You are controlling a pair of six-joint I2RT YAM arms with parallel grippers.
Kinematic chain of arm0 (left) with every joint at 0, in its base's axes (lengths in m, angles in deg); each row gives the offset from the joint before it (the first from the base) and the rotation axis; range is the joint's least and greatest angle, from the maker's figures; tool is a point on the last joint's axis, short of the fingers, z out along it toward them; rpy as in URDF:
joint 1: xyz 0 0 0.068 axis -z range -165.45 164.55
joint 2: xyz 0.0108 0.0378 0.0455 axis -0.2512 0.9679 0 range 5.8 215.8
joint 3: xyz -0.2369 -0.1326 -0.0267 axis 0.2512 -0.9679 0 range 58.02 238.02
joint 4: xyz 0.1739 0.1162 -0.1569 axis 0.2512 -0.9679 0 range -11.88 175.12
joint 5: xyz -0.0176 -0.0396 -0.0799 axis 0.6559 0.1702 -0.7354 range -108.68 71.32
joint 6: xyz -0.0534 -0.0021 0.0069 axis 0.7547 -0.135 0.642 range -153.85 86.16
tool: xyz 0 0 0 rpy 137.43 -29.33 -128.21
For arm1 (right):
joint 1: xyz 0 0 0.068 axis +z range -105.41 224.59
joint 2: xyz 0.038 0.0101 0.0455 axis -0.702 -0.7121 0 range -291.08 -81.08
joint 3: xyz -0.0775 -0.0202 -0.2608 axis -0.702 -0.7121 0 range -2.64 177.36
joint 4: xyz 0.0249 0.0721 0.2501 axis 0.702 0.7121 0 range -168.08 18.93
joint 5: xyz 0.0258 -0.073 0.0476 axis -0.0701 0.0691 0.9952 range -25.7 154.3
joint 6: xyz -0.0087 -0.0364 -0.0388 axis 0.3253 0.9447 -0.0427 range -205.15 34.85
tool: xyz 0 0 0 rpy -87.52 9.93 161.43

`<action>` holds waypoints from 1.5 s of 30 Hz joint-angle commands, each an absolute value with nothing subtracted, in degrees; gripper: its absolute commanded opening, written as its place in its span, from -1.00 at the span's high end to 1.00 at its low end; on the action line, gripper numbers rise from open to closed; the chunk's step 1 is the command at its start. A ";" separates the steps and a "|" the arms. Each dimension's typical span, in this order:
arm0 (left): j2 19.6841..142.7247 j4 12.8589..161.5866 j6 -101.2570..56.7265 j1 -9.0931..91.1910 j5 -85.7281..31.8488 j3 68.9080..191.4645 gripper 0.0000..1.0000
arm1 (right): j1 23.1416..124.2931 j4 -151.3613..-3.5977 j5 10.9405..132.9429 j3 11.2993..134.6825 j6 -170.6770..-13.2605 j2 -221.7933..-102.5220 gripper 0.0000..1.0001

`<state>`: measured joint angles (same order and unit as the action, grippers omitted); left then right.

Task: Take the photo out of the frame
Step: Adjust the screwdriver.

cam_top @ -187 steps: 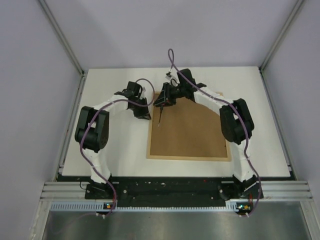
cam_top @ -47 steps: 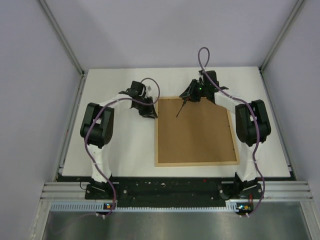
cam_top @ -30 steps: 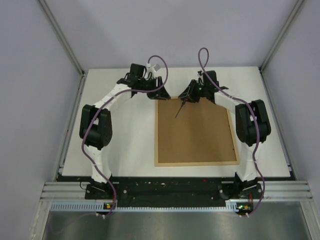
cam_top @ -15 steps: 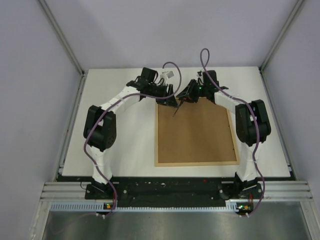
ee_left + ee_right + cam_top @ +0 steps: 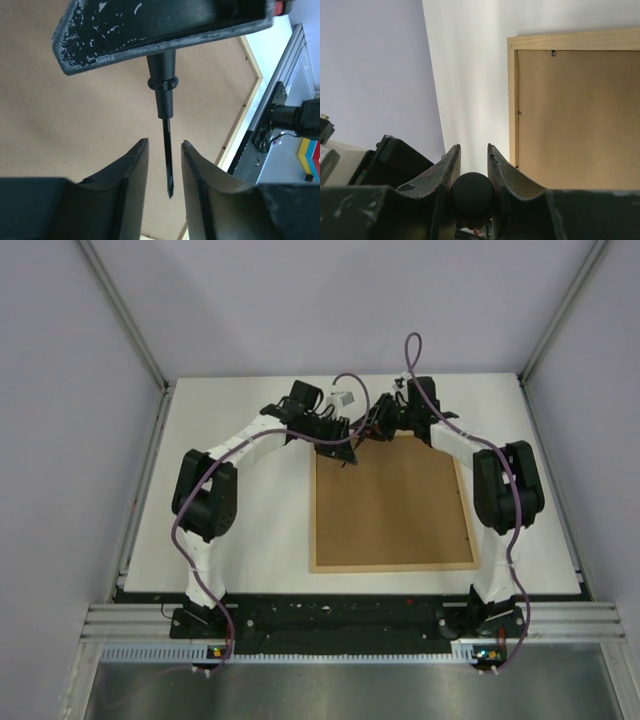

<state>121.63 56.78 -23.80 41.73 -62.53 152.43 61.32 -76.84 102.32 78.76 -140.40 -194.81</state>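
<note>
Overhead first: frame [image 5: 390, 566] lies face-down on the table [image 5: 240, 540], brown backing board [image 5: 392, 505] up, sides square to the table edges. Looks nearly square; no clear long axis. Photo not visible. Presumably under the board, so its heading can't be told. Both arms reach to the frame's far-left corner. Left gripper [image 5: 345, 445] and right gripper [image 5: 372, 430] sit just beside each other there, above the board's far edge. Neither is clearly nearer the frame.

Left wrist view: a slim black tool [image 5: 166, 150] hangs down into the gap between the left fingers [image 5: 135, 170]. Its thicker upper end is lost behind a black finger at the top, taken to be the right gripper's. Left jaws narrow but not closed, with a sliver of board showing on either side of the shaft. Shaft's long axis runs along the fingers, tip toward the palm, so closing would pinch it across its width. Board fills the background.

Right wrist view: right jaws clamped on the tool's round black handle [image 5: 472, 192]. Frame lies ahead and to the right, corner and pale rim plain. Small tabs sit at the board's edge. Likely the next target, once the tool is settled in one hand.
</note>
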 commanded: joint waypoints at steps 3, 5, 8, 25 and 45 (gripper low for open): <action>122.52 56.73 -25.50 42.32 -64.29 154.61 0.86 | 61.11 -80.36 104.90 79.18 -141.76 -189.89 1.00; 122.52 56.99 -25.23 42.24 -64.91 154.78 1.00 | 61.11 -80.45 105.17 79.01 -141.06 -189.54 1.00; 122.08 57.43 -25.23 42.15 -67.27 154.78 1.00 | 60.94 -80.19 106.13 79.27 -135.54 -189.01 0.98; 123.39 27.30 -52.99 40.39 -85.13 164.01 1.00 | 51.71 -67.44 146.37 87.44 -106.16 -193.76 -0.06; 125.51 17.09 -62.14 40.39 -80.12 169.20 1.00 | 62.08 -18.52 130.75 95.70 -64.27 -194.18 0.12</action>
<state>126.33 18.90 -59.49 40.72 -79.91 167.09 58.07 -48.40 141.27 85.76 -93.54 -192.65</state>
